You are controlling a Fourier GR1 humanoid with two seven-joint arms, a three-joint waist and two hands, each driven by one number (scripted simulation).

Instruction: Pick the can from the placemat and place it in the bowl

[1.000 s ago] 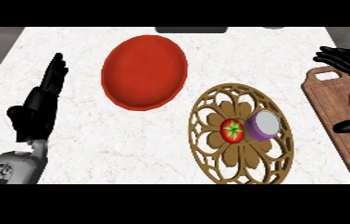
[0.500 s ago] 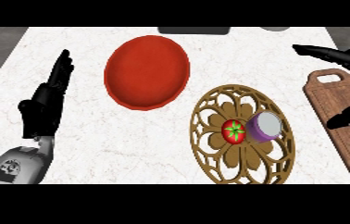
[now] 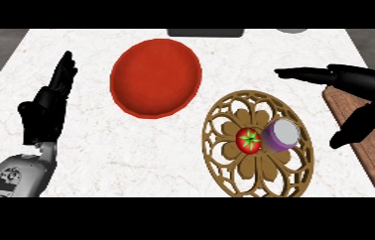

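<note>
can: the can sits on the round wooden placemat, right next to a tomato, nobody holding it

right hand: the right hand is spread wide, thumb and fingers well apart beside the can, looks set up to wrap it

bowl: the red bowl is upper left of the placemat

left hand: the left hand is resting at the left edge, fingers straight

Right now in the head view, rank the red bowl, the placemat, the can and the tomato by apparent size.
1. Placemat, slightly larger than the bowl
2. Red bowl
3. Can
4. Tomato, close to the can; unsure
</note>
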